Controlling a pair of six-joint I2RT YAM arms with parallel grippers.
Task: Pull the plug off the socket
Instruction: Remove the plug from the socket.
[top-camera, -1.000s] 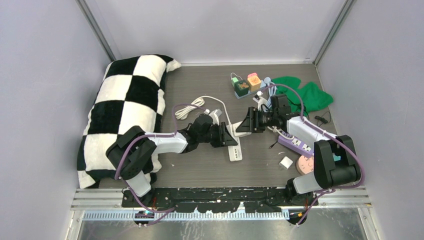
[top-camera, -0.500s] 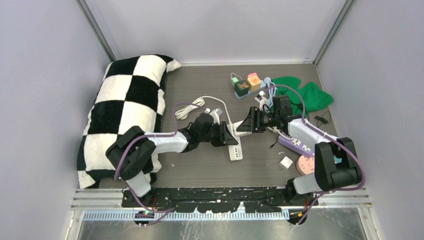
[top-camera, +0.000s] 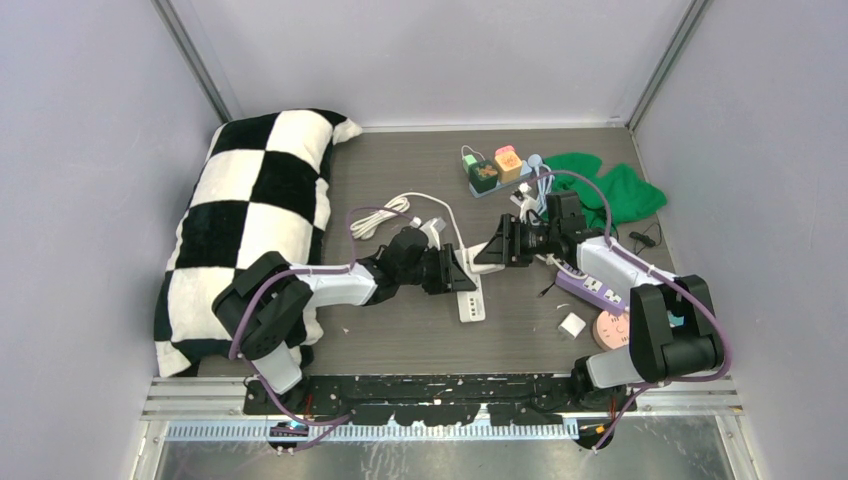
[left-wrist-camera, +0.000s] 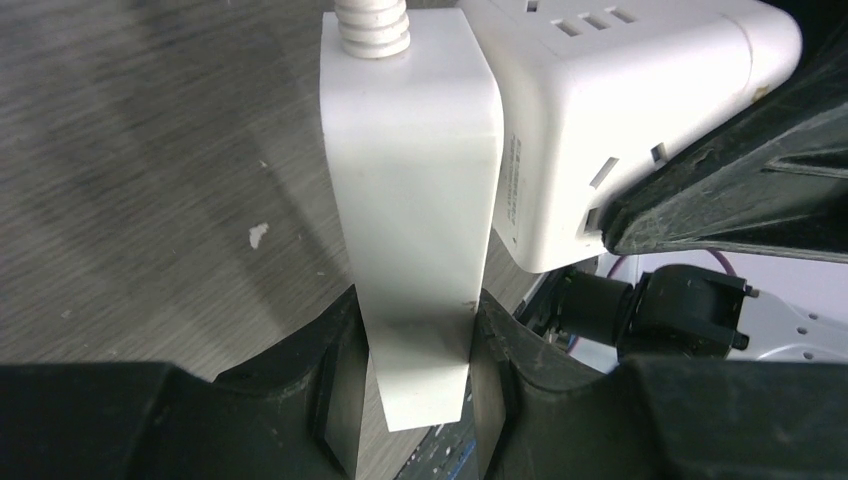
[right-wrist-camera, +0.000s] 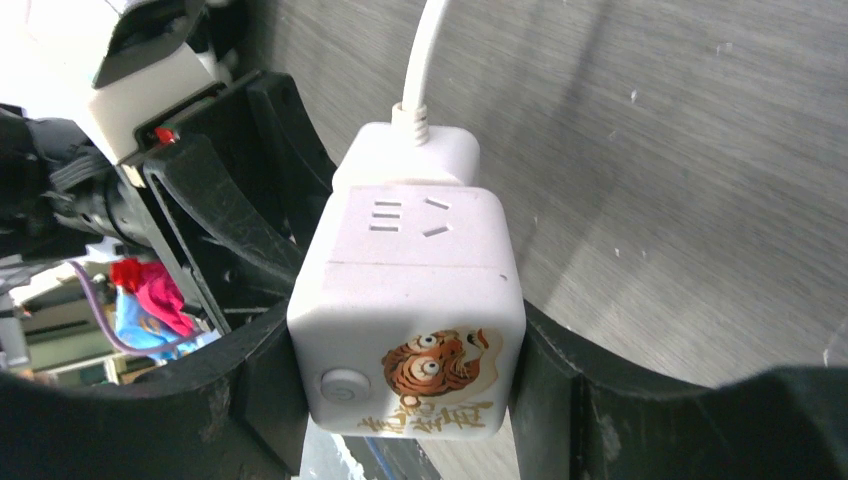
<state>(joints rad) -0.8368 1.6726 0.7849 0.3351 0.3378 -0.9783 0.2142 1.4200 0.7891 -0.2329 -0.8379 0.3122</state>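
The power strip is a flat white block with a ribbed cord collar, and my left gripper (left-wrist-camera: 415, 335) is shut on its lower end. It lies flush against one face of the socket (left-wrist-camera: 620, 110), a white cube. In the right wrist view my right gripper (right-wrist-camera: 405, 385) is shut on that socket (right-wrist-camera: 410, 300), which has a tiger sticker and a round button. The power strip sits on its far face, and the white cord (right-wrist-camera: 428, 50) runs away from it. From above, the left gripper (top-camera: 455, 270) and right gripper (top-camera: 490, 252) meet mid-table, tip to tip.
The white power strip (top-camera: 470, 302) is held in my left gripper. A purple power strip (top-camera: 595, 285), a small white cube (top-camera: 572, 325) and a pink disc (top-camera: 608, 328) sit at the right. Coloured cube sockets (top-camera: 495, 168) and a green cloth (top-camera: 612, 190) are behind. A checkered pillow (top-camera: 250, 220) fills the left.
The right arm has stayed in place. Both grips look the same, and the power strip remains against the socket.
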